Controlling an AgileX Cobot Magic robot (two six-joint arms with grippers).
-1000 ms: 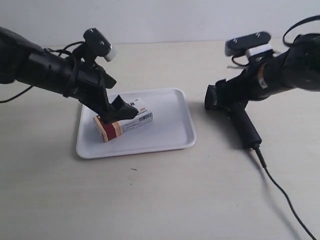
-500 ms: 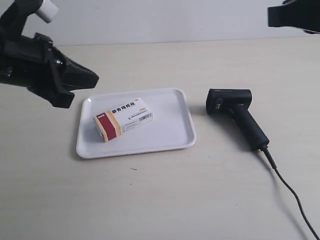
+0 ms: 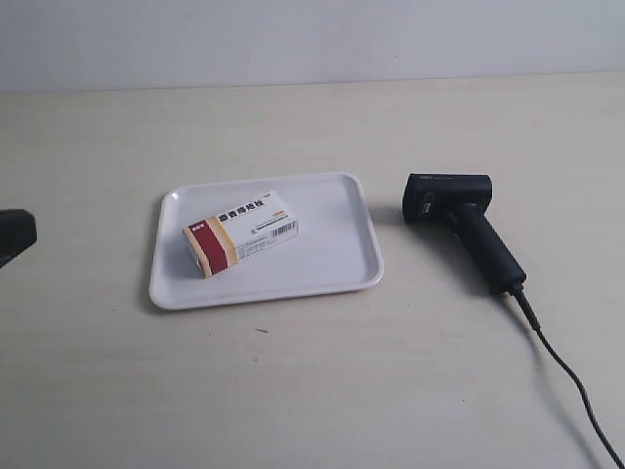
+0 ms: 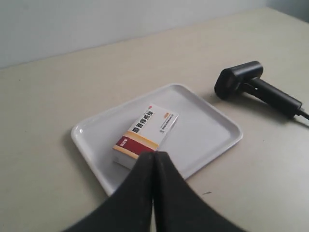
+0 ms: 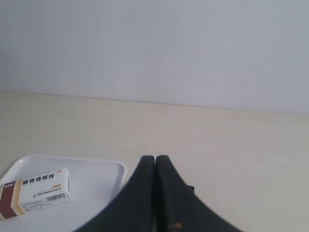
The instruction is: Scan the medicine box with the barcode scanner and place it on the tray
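The medicine box (image 3: 240,233) lies flat on the white tray (image 3: 337,269), its red and tan stripe end toward the tray's left side. It also shows in the left wrist view as the medicine box (image 4: 147,132) on the tray (image 4: 212,137), and in the right wrist view as the medicine box (image 5: 36,192) on the tray (image 5: 96,181). The black barcode scanner (image 3: 464,220) lies on the table to the right of the tray, cable trailing toward the lower right; the barcode scanner (image 4: 251,84) shows in the left wrist view too. My left gripper (image 4: 154,155) is shut, empty, raised off to the left of the tray. My right gripper (image 5: 155,158) is shut and empty.
The pale tabletop (image 3: 293,391) meets a plain wall at the back. A dark piece of an arm (image 3: 12,234) shows at the exterior view's left edge. The scanner cable (image 3: 571,386) runs across the table at the lower right.
Both arms have drawn back out of the exterior view; only a dark bit remains at the left edge. The box stays on the tray and the scanner on the table.
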